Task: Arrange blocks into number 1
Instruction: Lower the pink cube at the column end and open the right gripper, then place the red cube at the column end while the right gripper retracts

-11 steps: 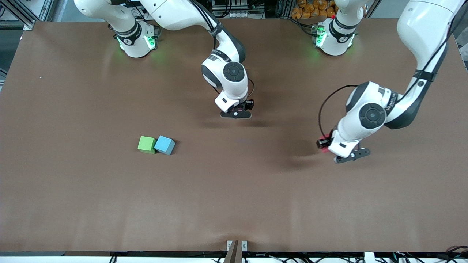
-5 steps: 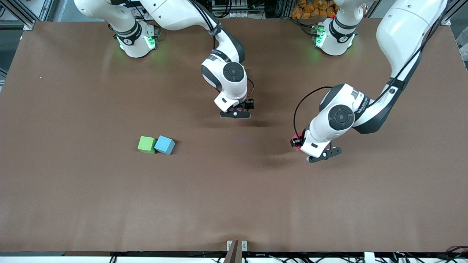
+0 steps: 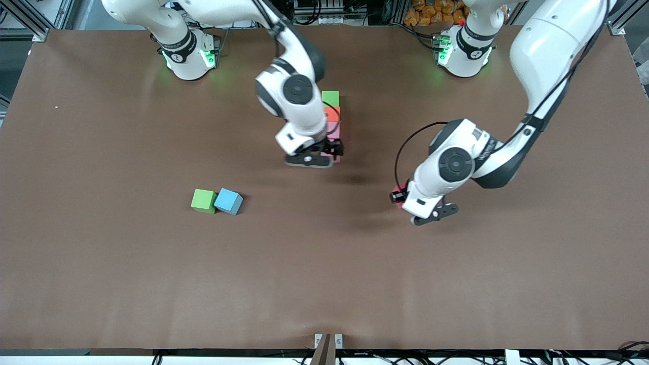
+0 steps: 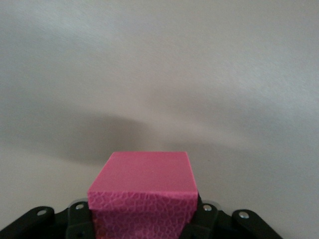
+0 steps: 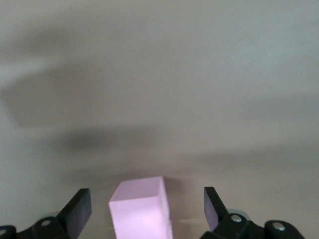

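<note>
While right gripper (image 3: 324,154) hangs wide open, empty, over the pink block (image 5: 140,209), column w/ green (image 3: 330,98) + orange (image 3: 332,114) is mostly built; left gripper (image 3: 405,200) clamps magenta block (image 4: 144,199), not yet placed.

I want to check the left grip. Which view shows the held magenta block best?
The left wrist view: the magenta block fills its foreground, clamped in the left pincer. The front view shows only a magenta sliver beside the wrist. The right wrist view misses it.
</note>
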